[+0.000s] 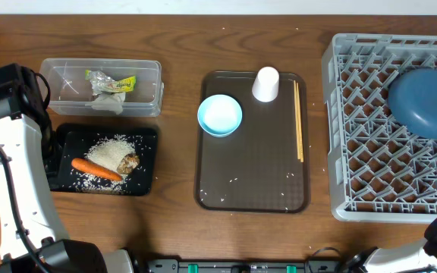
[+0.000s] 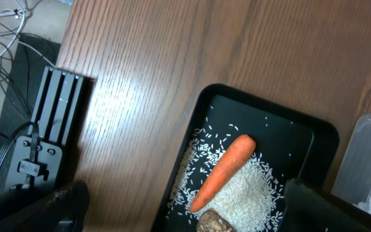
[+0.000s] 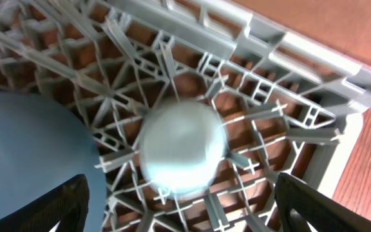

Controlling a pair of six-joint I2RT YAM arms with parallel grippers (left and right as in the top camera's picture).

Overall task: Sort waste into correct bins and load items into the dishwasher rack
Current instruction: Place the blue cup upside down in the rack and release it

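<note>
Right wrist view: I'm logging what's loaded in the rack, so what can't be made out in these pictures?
- Pale round item in the rack, right wrist view: blurred, so cup or bowl cannot be told.
- Rack's right side, overhead view: cut off by the picture's edge; the pale item does not show there.
- Brown lump, left wrist view: cut off by the bottom edge.

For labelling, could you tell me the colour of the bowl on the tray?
The bowl is light blue, clearest overhead.
</note>
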